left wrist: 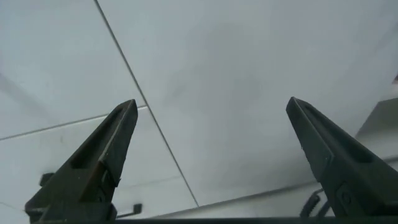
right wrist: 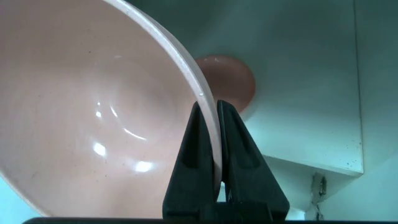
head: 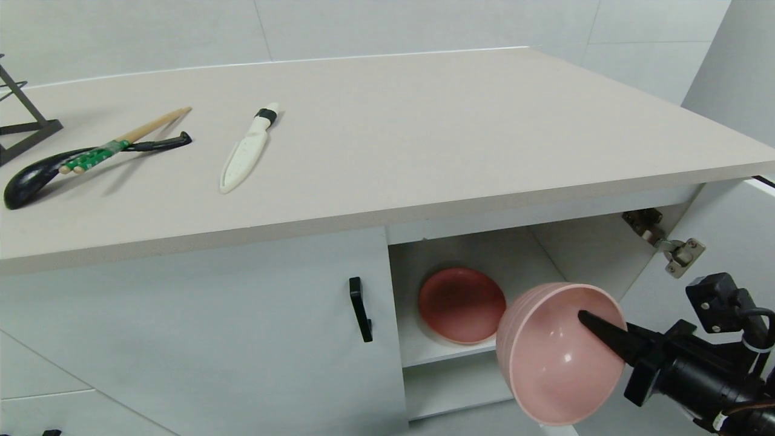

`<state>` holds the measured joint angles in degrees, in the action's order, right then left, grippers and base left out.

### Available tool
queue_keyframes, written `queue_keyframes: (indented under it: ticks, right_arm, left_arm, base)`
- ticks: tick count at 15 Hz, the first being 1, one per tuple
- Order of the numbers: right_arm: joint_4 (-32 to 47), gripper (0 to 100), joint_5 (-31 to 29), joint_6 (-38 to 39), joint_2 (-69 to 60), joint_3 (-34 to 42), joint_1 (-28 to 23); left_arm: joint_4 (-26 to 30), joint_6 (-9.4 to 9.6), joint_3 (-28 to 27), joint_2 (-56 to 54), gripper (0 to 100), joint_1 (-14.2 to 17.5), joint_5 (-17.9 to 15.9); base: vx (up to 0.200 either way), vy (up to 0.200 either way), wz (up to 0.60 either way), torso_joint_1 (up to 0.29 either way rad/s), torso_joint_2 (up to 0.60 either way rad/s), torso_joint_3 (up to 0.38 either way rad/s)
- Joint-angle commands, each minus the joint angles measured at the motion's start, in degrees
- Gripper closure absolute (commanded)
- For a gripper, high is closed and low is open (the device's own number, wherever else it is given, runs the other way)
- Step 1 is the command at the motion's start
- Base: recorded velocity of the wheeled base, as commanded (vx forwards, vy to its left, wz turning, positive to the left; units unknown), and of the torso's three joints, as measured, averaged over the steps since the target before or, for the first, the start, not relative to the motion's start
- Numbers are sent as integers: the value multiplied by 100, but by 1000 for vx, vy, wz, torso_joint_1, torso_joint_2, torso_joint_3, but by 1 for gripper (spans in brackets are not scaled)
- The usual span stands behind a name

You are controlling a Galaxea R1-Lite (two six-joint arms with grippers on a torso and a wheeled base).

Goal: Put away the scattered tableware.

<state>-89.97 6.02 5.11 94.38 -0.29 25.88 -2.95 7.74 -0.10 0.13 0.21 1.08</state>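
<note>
Right claw held a pink bowl before the open cabinet.
The claw gripped the bowl by its rim, one black finger inside, the bowl tipped on its side just in front of the shelf, where a red plate lay. The left door with its black handle was closed. On the desk above lay a black ladle crossed by chopsticks, a sheathed white knife beside them, and a black rack at the far left.
</note>
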Motion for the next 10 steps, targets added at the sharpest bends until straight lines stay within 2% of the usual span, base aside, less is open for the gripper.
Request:
queue_keyframes:
  ticks: [1, 2, 7, 8, 9, 10]
  right_arm:
    - [-3, 100, 4, -19, 546, -147, 101]
    - [-3, 100, -13, -27, 828, -208, 216]
    - [-3, 100, -57, -405, 1601, -648, 321]
    - [-3, 100, -84, -397, 1689, -867, 321]
    - [-3, 100, -154, -388, 1751, -990, 321]
    - [-3, 100, -251, -397, 1786, -1140, 321]
  left_arm:
    - [75, -71, 1, -13, 0, -12, -372]
    - [137, -168, -17, -13, 0, -12, -803]
    - [181, -220, -25, -13, 0, -12, -776]
    - [163, -317, -17, -13, 0, -3, -442]
    - [154, -299, -17, -13, 0, -3, 15]
    - [154, -308, -17, -13, 0, -3, 199]
  base:
    - [0, 0, 0, 0, 0, 0]
    - [0, 0, 0, 0, 0, 0]
    - [0, 0, 0, 0, 0, 0]
    - [0, 0, 0, 0, 0, 0]
    - [0, 0, 0, 0, 0, 0]
    - [0, 0, 0, 0, 0, 0]
